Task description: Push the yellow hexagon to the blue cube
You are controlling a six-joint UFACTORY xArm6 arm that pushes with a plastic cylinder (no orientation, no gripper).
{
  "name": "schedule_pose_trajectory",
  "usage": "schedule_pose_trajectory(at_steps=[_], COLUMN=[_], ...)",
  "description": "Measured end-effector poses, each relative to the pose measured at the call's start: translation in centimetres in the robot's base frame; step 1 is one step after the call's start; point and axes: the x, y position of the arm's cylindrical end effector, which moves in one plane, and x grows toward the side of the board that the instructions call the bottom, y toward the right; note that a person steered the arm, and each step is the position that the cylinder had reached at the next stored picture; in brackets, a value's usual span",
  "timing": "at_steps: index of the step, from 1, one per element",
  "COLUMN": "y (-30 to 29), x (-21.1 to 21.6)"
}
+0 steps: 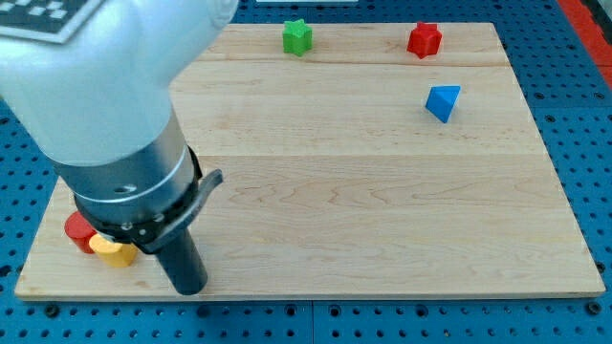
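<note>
The yellow block (115, 252) lies at the board's bottom left corner, partly hidden by my arm, so its shape cannot be made out. The blue block (443, 101) sits at the upper right of the board, far from it. My tip (188, 287) rests on the board near the bottom edge, just to the right of the yellow block. A red block (78, 230) touches the yellow one on its upper left side, partly hidden by the arm.
A green star-like block (297, 36) sits at the top edge near the middle. A red star-like block (425, 39) sits at the top right. The wooden board (363, 191) lies on a blue perforated table. My arm's bulk covers the board's left side.
</note>
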Motion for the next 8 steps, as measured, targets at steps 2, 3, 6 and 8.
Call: schedule_pose_trajectory(at_steps=[2,3,6,8], y=[-1.7,0.3,2.3,-7.3], x=[-2.2,-2.6,-20.7,-28.0])
